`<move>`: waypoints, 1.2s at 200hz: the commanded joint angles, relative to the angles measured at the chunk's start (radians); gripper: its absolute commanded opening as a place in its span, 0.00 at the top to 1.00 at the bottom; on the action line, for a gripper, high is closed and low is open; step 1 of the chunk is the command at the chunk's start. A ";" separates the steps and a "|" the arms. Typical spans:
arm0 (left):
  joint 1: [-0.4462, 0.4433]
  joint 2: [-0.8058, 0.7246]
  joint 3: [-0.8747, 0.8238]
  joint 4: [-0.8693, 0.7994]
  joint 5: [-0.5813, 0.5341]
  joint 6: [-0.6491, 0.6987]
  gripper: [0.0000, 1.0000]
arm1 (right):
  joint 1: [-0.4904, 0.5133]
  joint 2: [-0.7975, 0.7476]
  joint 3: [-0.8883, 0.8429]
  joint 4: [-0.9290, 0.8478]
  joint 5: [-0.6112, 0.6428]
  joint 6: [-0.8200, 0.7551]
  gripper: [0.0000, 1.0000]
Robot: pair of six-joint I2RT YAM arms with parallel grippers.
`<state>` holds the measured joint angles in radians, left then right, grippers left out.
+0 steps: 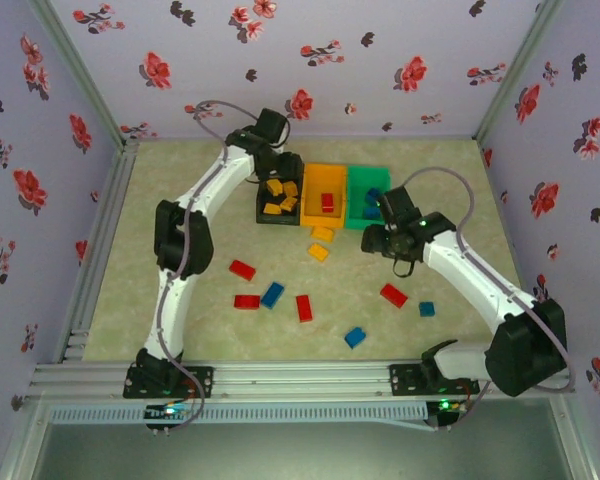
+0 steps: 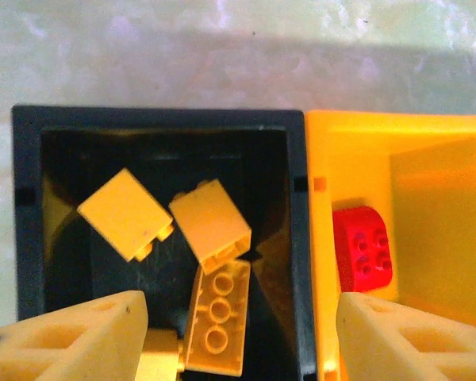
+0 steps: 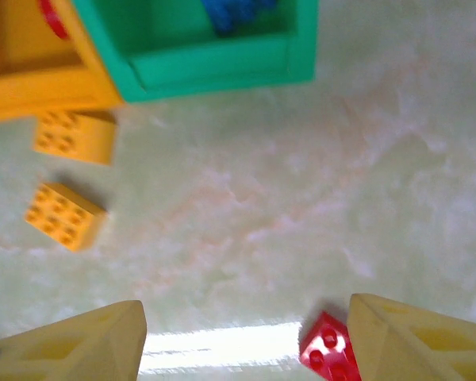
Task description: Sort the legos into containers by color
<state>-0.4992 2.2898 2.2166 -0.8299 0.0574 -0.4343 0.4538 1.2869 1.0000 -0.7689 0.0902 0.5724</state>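
Overhead, my left tool point(image 1: 277, 166) hangs above the black rectangular plastic bin point(image 1: 280, 223) and my right tool point(image 1: 382, 208) sits just beside the green plastic bin point(image 1: 360, 222), the orange plastic bin point(image 1: 325, 178) between them, with small red plastic bricks point(image 1: 242, 269) and blue plastic bricks point(image 1: 272, 294) loose on the surface point(image 1: 280, 345). From my left wrist, the fingers point(image 2: 79, 333) stand wide apart and empty over yellow-orange plastic bricks point(image 2: 127, 213) in the black bin. From my right wrist, they are likewise spread, gripping nothing, a red brick beside one finger.
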 commanded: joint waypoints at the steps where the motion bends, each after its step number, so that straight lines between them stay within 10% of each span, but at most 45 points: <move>1: -0.001 -0.169 -0.089 -0.003 0.017 -0.004 0.35 | 0.011 -0.050 -0.075 -0.096 0.020 0.093 0.30; 85: -0.013 -0.492 -0.521 0.168 0.042 -0.085 0.34 | 0.013 -0.128 -0.270 -0.083 -0.029 0.233 0.22; 240: -0.022 -0.574 -0.645 0.198 0.049 -0.112 0.34 | -0.149 0.080 -0.235 0.128 -0.181 0.105 0.06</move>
<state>-0.5125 1.7561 1.5871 -0.6468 0.0910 -0.5339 0.3088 1.3415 0.7418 -0.6468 -0.0372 0.7086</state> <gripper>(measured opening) 0.661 0.939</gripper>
